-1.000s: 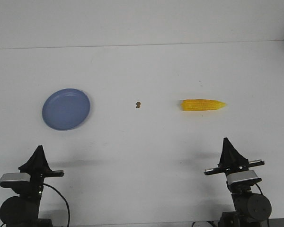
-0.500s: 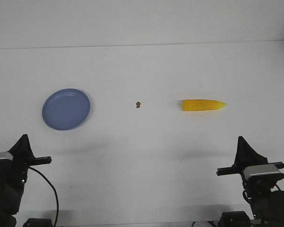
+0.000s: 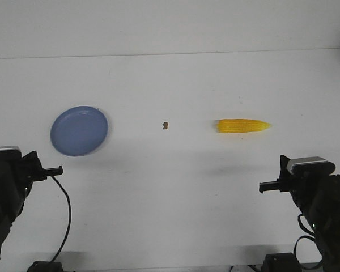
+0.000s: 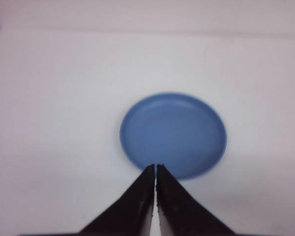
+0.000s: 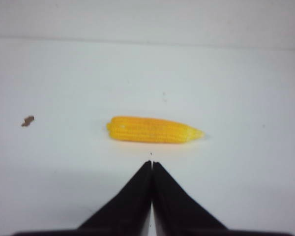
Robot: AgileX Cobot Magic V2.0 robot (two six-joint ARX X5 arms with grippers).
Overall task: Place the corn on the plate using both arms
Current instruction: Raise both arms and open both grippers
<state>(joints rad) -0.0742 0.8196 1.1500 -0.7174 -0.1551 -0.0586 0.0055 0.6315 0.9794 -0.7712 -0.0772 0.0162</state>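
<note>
My right pincer (image 5: 152, 164), closed and empty, sits near the corn (image 5: 155, 130), which lies crosswise ahead; left pincer (image 4: 156, 168) likewise closed.

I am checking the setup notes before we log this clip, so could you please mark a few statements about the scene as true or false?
1. The bright yellow corn cob lies on the white table, apart from the round periwinkle-blue plate. True.
2. The right gripper is clamped on the corn. False: it is shut on nothing, short of the cob.
3. The left gripper is shut. True.
4. A tiny brown speck rests on the plate. False: it sits on the table between plate and corn.
5. The plate holds food. False: it is bare.
</note>
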